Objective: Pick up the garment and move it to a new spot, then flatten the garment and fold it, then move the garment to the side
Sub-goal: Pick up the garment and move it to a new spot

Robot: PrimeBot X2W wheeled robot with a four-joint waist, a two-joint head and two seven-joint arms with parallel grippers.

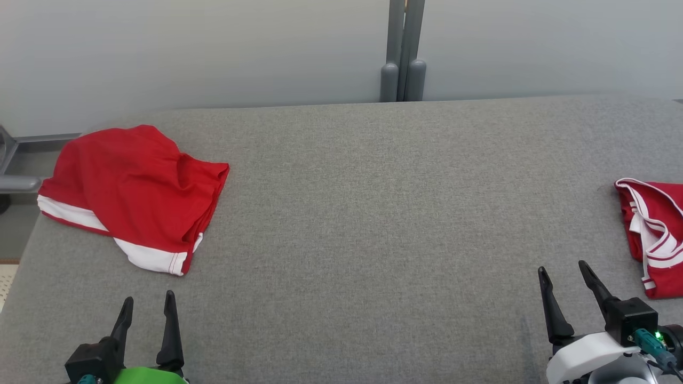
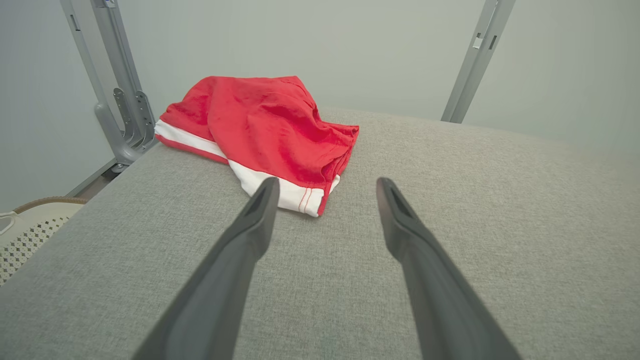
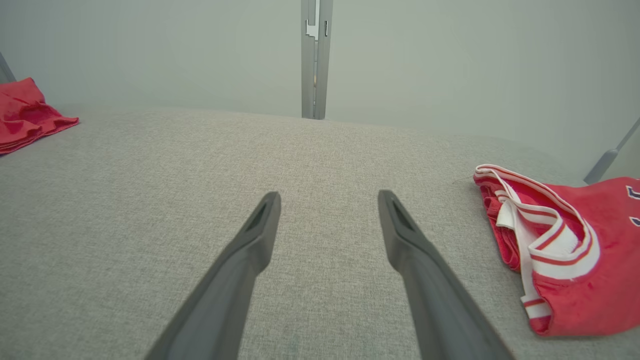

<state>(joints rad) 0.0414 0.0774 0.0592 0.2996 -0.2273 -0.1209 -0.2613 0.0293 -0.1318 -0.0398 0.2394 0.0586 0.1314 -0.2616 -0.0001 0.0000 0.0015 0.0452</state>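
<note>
left gripper [image 1: 149, 296] and right gripper [image 1: 563, 266] both gape empty; crumpled red jersey [image 1: 667, 208] looks soft, light, limp: pinch its white-trimmed edge.

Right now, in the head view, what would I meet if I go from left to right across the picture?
red shorts with white hem → grey upright post → right gripper → red-and-white jersey
</note>
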